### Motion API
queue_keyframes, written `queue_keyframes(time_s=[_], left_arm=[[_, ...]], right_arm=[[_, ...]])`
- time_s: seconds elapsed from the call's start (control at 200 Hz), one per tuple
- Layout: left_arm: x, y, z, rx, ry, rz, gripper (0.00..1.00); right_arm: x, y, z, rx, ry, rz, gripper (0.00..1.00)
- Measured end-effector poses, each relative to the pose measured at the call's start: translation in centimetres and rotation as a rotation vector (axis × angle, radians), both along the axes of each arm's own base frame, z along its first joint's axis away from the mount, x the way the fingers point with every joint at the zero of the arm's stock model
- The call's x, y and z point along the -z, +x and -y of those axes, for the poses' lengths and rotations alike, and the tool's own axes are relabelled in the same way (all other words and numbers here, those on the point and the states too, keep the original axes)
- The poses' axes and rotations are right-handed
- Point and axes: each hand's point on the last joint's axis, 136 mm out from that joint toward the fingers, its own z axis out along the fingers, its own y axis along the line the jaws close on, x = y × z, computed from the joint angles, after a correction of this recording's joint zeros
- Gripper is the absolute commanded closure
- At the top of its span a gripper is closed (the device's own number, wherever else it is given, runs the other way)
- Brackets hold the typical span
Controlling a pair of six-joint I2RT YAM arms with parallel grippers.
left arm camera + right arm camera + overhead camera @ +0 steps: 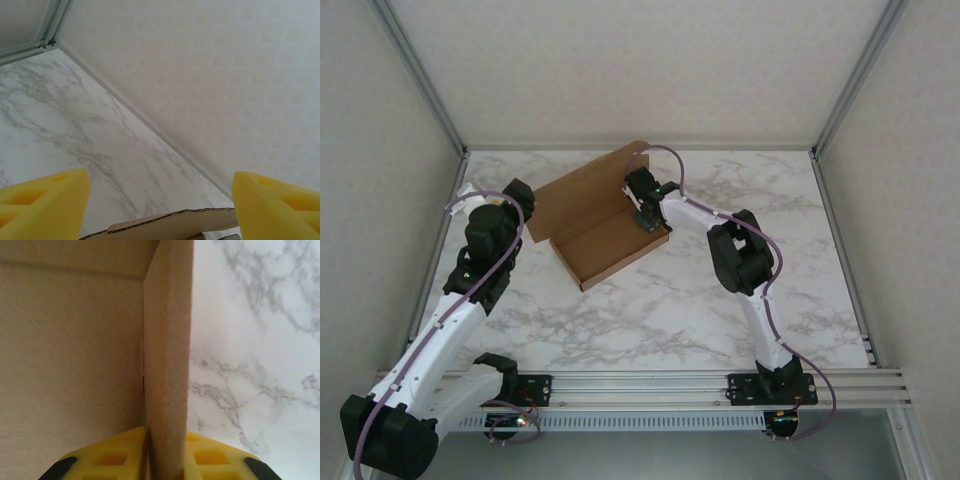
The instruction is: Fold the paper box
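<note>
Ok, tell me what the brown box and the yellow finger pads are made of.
The shallow brown paper box: thin cardboard, matte and unprinted, with a fibrous face and a raw cut edge. The yellow finger pads: probably moulded plastic or rubber, smooth, with open cells.

Right gripper (166, 450) fingers (115, 455) cropped by the bottom edge; paper box (167, 340) wall between them runs off the top. Left gripper (160, 175) fingers (45, 200) cropped too, box rim between them mostly cut off. Overhead, right fingertips probably hidden behind that wall, left ones too small to tell.
</note>
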Motion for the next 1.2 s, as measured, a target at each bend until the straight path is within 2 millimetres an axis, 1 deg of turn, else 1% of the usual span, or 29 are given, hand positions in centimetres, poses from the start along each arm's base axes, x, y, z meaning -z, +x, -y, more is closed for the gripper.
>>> queue_keyframes(time_s=[0.065,0.165,0.391,0.586,0.811,0.856,0.936,0.971,0.996,1.127,1.162,1.202], left_arm=[[0.0,0.0,0.0,0.0,0.0,0.0,0.25],[0.0,0.0,0.0,0.0,0.0,0.0,0.25],[0.0,0.0,0.0,0.0,0.0,0.0,0.25],[0.0,0.0,0.0,-0.001,0.0,-0.001,0.25],[0.1,0.0,0.0,-0.001,-0.003,-0.001,0.25],[0.1,0.1,0.0,0.0,-0.003,-0.003,0.26],[0.6,0.3,0.3,0.01,-0.006,-0.015,0.26],[0.8,0.4,0.4,0.018,-0.006,-0.022,0.26],[0.9,0.5,0.6,0.025,-0.007,-0.027,0.25],[1.6,0.7,1.2,0.058,-0.023,-0.044,0.23],[2.0,0.7,1.4,0.07,-0.028,-0.051,0.23],[2.5,0.7,1.7,0.083,-0.029,-0.067,0.23]], right_arm=[[1.0,-0.2,0.4,0.007,-0.015,-0.027,0.8],[0.9,-0.4,0.4,0.012,-0.018,-0.037,0.84],[0.8,-0.4,0.6,0.032,-0.018,-0.038,0.9],[0.5,-0.5,2.1,0.076,-0.103,-0.015,0.89],[0.5,-1.2,3.2,0.127,-0.178,0.002,0.81],[0.7,-1.3,3.5,0.146,-0.182,0.004,0.78],[0.8,-1.8,4.1,0.186,-0.161,0.012,0.69],[0.7,-2.1,4.6,0.215,-0.145,0.018,0.65],[0.6,-2.4,5.0,0.23,-0.135,0.02,0.64],[0.6,-5.0,8.9,0.358,-0.118,-0.01,0.61],[0.7,-5.6,9.8,0.393,-0.109,-0.012,0.58],[0.6,-6.3,10.6,0.43,-0.095,-0.011,0.53]])
